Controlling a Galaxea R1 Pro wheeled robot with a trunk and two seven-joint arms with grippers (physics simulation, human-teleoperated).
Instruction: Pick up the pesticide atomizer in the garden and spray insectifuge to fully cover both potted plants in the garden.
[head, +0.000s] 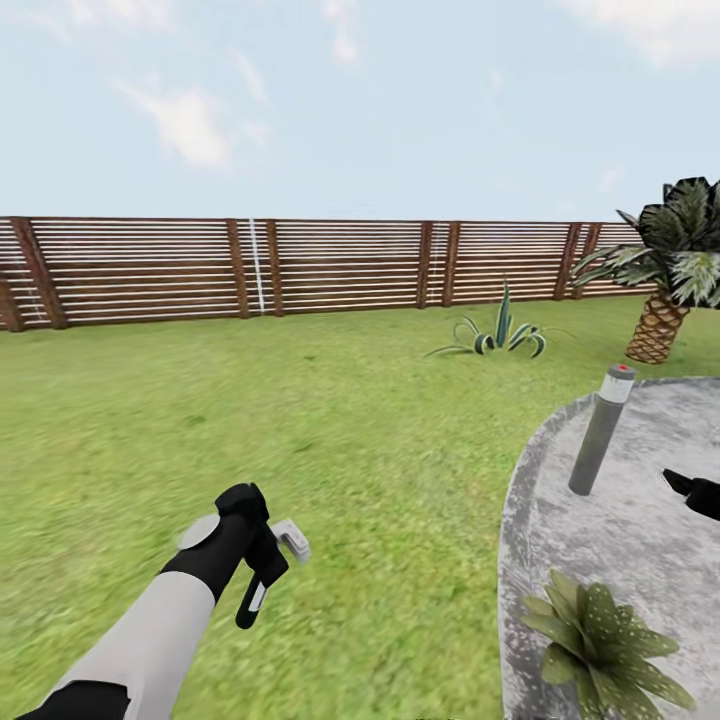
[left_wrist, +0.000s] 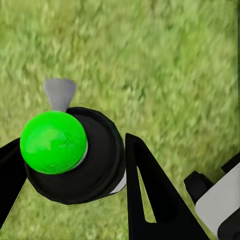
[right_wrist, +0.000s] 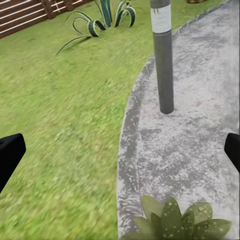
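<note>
Pesticide atomizer clamped in left gripper, hanging over lawn, white stripe showing – no readable writing. Left wrist view: bright green round end between dark fingers. Speckled potted plant at stone patio edge, well apart from atomizer. Right gripper spread wide, nothing between fingers. Grey lamp post on patio – band blank. Agave, palm, slat fence beyond.

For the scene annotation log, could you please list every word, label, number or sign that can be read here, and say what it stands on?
None can be read.
Lamp post: its pale band near the top carries faint grey marks in the right wrist view, too blurred to read.
Bottle in the left claw: a white stripe, no letters legible.
Wooden fence: no sign.
</note>
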